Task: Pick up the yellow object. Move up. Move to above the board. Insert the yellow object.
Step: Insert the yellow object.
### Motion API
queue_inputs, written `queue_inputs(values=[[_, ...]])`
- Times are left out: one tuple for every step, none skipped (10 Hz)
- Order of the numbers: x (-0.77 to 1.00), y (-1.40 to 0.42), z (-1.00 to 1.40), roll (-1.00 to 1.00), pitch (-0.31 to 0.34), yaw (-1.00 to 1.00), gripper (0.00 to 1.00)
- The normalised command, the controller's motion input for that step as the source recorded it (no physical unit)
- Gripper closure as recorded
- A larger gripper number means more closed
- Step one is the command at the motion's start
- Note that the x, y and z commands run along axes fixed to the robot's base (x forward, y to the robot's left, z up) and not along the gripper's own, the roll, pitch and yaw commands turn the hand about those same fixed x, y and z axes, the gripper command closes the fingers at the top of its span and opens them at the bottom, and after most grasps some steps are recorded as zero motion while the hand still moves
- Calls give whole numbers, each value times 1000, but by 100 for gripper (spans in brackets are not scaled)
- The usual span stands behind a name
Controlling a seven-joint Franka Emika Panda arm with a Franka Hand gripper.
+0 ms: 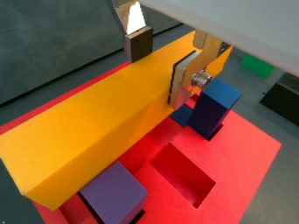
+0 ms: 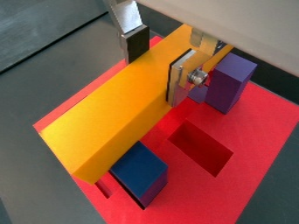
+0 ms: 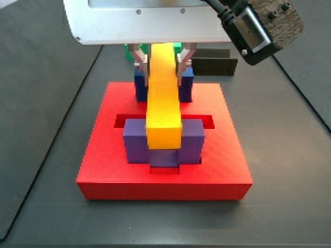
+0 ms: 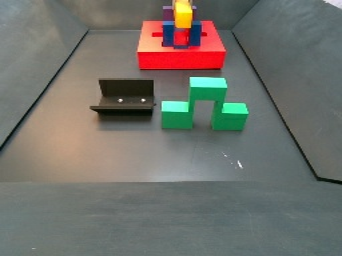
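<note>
My gripper (image 1: 162,66) is shut on the yellow object (image 1: 100,122), a long yellow-orange bar. The flat silver fingers (image 1: 184,80) press on its two long sides in both wrist views; the gripper (image 2: 159,63) grips near the middle. The bar hangs over the red board (image 1: 251,171), above a recessed slot (image 2: 198,144). It runs between an upright blue block (image 1: 214,107) and a purple block (image 1: 114,197). In a side view the bar (image 3: 162,92) lies lengthwise over the board (image 3: 104,170), level with the block tops. Whether it touches them I cannot tell. The far side view shows bar (image 4: 183,13) and board (image 4: 183,58).
A green arch-shaped block (image 4: 202,105) and the dark fixture (image 4: 123,98) stand on the grey floor in front of the board. The top edge of the picture cuts off the gripper in that side view.
</note>
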Motion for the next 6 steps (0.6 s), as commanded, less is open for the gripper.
queue_inputs(values=[[60, 0, -80, 117, 17, 0, 100], [43, 0, -91, 119, 7, 0, 100], [20, 0, -111, 123, 0, 0, 100], [0, 0, -154, 131, 0, 0, 100], [0, 0, -174, 93, 0, 0, 100], [37, 0, -183, 71, 0, 0, 100]])
